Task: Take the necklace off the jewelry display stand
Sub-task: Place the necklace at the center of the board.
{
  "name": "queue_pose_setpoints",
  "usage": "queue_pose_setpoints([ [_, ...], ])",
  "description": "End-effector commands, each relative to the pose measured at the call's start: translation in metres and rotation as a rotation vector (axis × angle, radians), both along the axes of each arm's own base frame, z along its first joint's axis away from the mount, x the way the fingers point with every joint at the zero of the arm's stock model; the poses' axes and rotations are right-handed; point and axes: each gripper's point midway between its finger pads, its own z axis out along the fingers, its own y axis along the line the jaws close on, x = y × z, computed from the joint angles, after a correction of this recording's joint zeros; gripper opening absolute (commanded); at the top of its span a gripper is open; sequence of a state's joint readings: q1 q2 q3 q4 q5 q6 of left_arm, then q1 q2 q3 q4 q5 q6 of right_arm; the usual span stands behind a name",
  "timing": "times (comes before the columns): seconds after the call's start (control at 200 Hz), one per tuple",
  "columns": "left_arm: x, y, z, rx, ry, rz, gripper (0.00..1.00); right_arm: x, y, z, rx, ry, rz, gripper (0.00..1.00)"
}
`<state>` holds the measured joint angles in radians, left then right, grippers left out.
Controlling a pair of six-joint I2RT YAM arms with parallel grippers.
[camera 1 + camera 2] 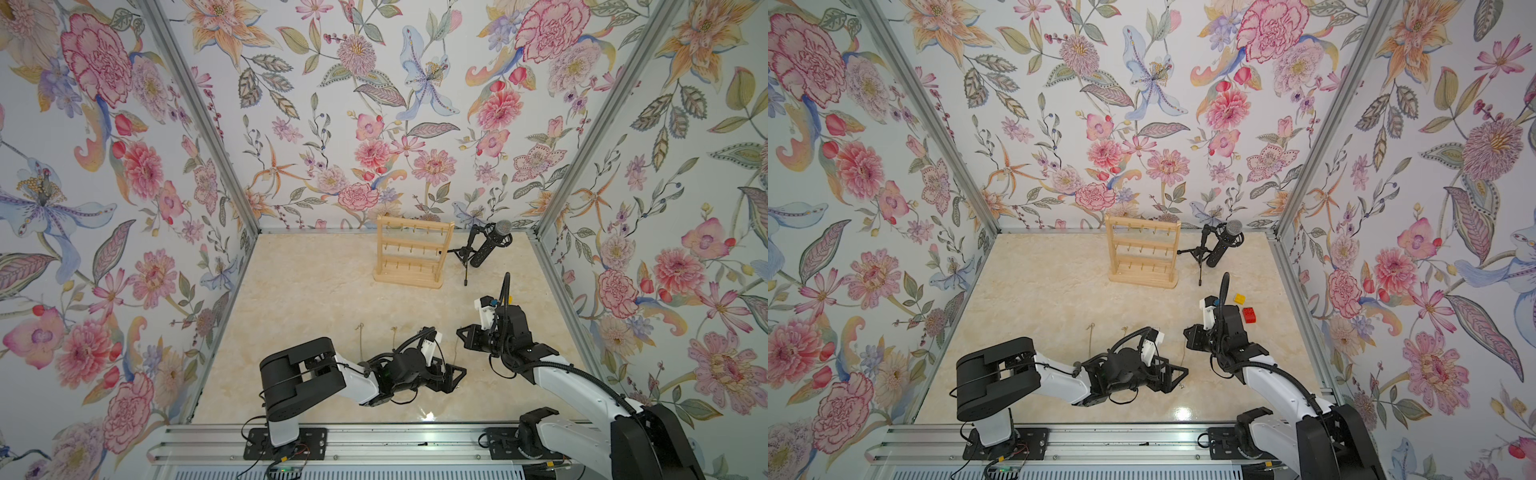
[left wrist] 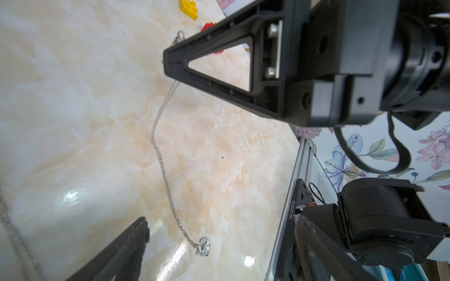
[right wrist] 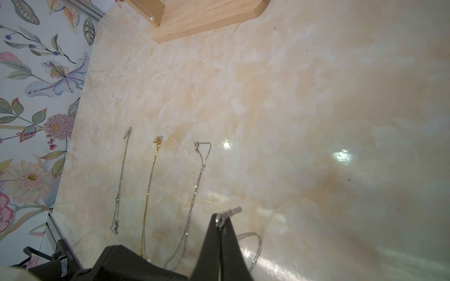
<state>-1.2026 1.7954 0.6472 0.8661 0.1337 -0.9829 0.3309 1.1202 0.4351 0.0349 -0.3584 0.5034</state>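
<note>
- Pinching the clasp end of a fine silver chain necklace [image 2: 203,244] with a small jewelled pendant, the right tool [image 3: 220,219] had its fingers pressed together. Gripping at the clasp probably served to keep the chain drawn out straight.
- Necklace location: off the rack, trailing down onto the cream marble-patterned worktop [image 1: 316,299], with the pendant end lying flat near the front rail.
- Left tool [image 2: 157,143]: fingers spread wide to either side of the chain's lower run, holding nothing. It was likely placed there to settle the pendant end.
- Light natural-wood jewelry display stand [image 1: 409,280]: upright at the back of the worktop, well apart from both tools. No chain could be made out on its pegs in both top views.
- Outer silver chain [image 3: 121,180], gold chain [image 3: 152,180] and inner silver chain [image 3: 194,189]: laid straight, side by side and apart, beside the held one. This was apparently a tidy row meant to keep each untangled.
- Judgement: removal looked complete, with only the setting down of the clasp end seemingly left.
</note>
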Motion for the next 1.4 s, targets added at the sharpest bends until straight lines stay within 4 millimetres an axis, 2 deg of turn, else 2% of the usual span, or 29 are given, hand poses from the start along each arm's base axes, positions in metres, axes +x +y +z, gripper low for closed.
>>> queue_pose_setpoints([
  [0.0, 0.0, 0.004, 0.017, -0.003, -0.09, 0.015, 0.95, 0.018, 0.002, 0.011, -0.001, -0.051, -0.005, 0.0],
  [0.46, 0.013, 0.024, 0.049, 0.086, -0.284, 0.074, 0.96, 0.045, 0.008, -0.02, -0.041, 0.02, -0.012, 0.0],
  [0.52, 0.018, 0.03, 0.047, 0.132, -0.323, 0.093, 0.97, 0.048, 0.009, -0.025, -0.046, 0.031, -0.012, 0.0],
  [0.53, 0.019, 0.032, 0.058, 0.117, -0.338, 0.102, 0.97, 0.049, 0.009, -0.026, -0.048, 0.032, -0.012, 0.0],
  [0.545, 0.02, 0.034, 0.061, 0.122, -0.35, 0.109, 0.97, 0.05, 0.01, -0.026, -0.049, 0.034, -0.011, 0.0],
  [0.726, 0.032, 0.056, 0.072, 0.215, -0.477, 0.17, 0.99, 0.064, 0.012, -0.037, -0.069, 0.054, -0.011, 0.0],
  [0.991, 0.04, 0.085, 0.063, 0.248, -0.538, 0.261, 0.99, 0.077, 0.011, -0.052, -0.098, 0.088, -0.017, 0.0],
  [1.396, 0.041, 0.078, 0.05, 0.27, -0.535, 0.242, 0.99, 0.081, 0.008, -0.066, -0.128, 0.111, -0.013, 0.04],
])
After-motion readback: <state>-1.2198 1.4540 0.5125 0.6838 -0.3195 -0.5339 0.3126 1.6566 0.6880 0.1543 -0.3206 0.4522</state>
